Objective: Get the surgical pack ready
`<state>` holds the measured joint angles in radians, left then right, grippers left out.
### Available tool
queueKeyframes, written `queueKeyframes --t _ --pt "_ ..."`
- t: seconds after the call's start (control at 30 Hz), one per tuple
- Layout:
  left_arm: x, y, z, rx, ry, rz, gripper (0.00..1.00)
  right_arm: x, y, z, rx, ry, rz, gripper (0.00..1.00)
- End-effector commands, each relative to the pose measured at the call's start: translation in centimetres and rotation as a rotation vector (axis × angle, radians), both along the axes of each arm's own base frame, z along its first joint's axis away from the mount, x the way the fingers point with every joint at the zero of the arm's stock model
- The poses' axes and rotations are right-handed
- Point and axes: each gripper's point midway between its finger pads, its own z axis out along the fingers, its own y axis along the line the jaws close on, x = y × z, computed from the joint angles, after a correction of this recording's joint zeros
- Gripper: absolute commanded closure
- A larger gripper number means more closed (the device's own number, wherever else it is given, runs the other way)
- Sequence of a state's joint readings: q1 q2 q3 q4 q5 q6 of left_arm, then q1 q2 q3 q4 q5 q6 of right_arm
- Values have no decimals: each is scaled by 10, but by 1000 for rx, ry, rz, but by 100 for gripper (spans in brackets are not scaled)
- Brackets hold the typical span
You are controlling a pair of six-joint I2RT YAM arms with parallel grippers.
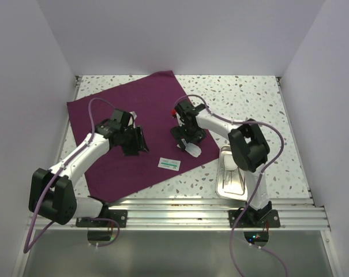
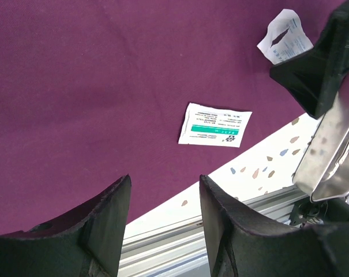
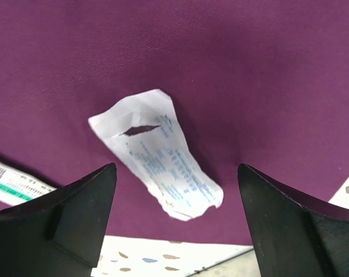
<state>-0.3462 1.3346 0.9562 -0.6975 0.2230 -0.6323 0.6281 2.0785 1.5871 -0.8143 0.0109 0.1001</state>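
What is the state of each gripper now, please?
Left gripper: open, holding nothing.
Right gripper: wide open over a white packet, not holding it.

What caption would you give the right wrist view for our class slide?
Open right claw hovers above a crumpled white packet lying on the purple cloth.

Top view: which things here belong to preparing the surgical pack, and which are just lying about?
Belongs to the job: purple cloth, steel tray, green-striped packet, crumpled white packet.
Just there: speckled table, metal rail.
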Motion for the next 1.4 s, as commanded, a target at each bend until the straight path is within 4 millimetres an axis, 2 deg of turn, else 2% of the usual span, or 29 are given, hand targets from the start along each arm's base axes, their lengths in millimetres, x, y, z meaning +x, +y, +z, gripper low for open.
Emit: queueKeyframes --t 0.0,0.23,0.33,0.43,0.57,0.87,1.1,1.2,1.23,1.3,1.37 --pt "8 -3 8 -32 -45 -8 45 8 7 -5 -15 -26 19 12" --pt "8 -2 7 -29 -48 -5 45 7 6 -8 -51 -32 14 25" --pt "7 -2 7 -29 -47 -3 45 8 4 -3 -51 -40 6 38" --pt "7 -2 6 -30 -47 -4 45 6 5 1 -42 -39 0 44" --pt "7 -2 6 -29 -48 -5 45 7 6 10 -31 -53 -6 48" --pt "7 -1 6 -26 -49 -10 45 10 5 42 -5 -105 -30 52" --pt "7 -2 7 -28 -51 -14 45 5 -8 64 -21 -135 -64 55" --pt "8 -2 8 -28 -54 -18 45 0 -21 73 -30 -132 -104 56" --pt "8 -2 8 -27 -53 -19 45 -5 -31 72 -45 -114 -123 56" --pt "9 -1 9 -23 -57 -22 45 -10 -47 85 -46 -133 -164 56" --pt "10 0 9 -20 -57 -20 45 -21 -77 83 -84 -98 -225 56"
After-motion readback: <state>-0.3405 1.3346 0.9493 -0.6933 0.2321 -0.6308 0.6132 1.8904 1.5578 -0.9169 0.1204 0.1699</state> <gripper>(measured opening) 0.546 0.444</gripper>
